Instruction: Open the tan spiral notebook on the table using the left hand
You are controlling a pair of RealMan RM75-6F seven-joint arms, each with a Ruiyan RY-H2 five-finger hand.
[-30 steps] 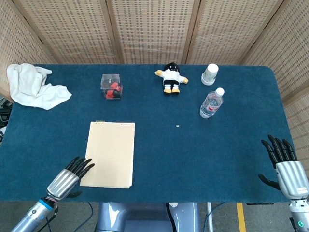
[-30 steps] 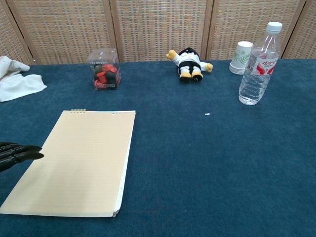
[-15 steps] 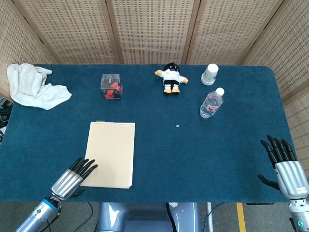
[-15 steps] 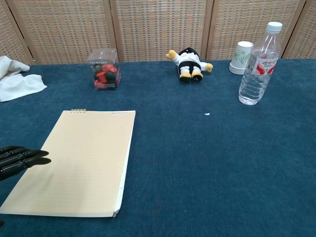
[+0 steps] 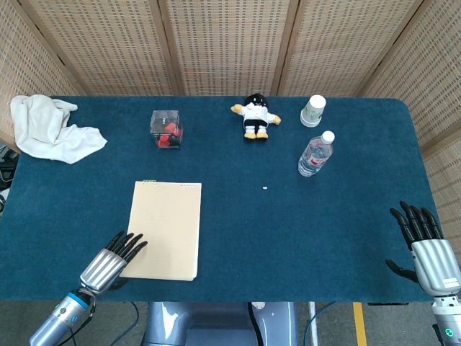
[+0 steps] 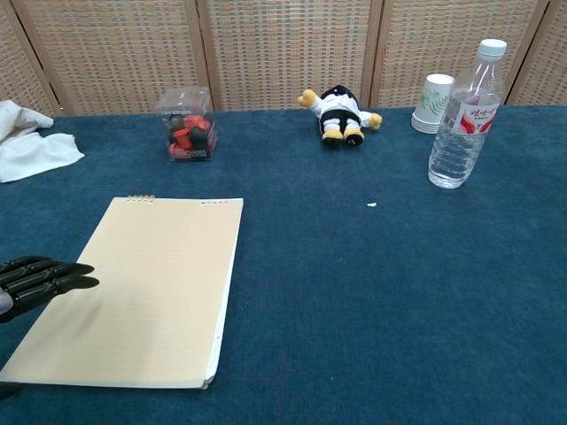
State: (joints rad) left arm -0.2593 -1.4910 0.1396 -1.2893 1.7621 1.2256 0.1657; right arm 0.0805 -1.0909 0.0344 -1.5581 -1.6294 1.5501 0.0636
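Tan spiral notebook (image 5: 165,229) closed, flat on table (image 5: 288,238). Left hand (image 5: 114,258) at notebook near-left corner, fingers apart, holding nothing. Right hand (image 5: 426,251) far right of notebook, empty, spread. Risk: fingertips slide over cover, push whole notebook instead of lifting edge.

Table (image 5: 288,238) covered in dark blue cloth; woven cane panels (image 5: 230,43) behind the far edge.

Far left corner: crumpled white towel (image 5: 50,130), partly over the table edge in the chest view.

Far centre-left: small clear plastic box (image 5: 166,128) with red and dark pieces inside.

Far centre: small plush toy (image 5: 255,115), black head, white shirt, yellow limbs, lying down.

Far right: white paper cup (image 5: 312,111) with a green print, upside down. Just beside it, nearer the camera, a clear water bottle (image 5: 315,154), white cap, red label, upright.

Tiny white speck (image 5: 265,189) on the cloth mid-table.
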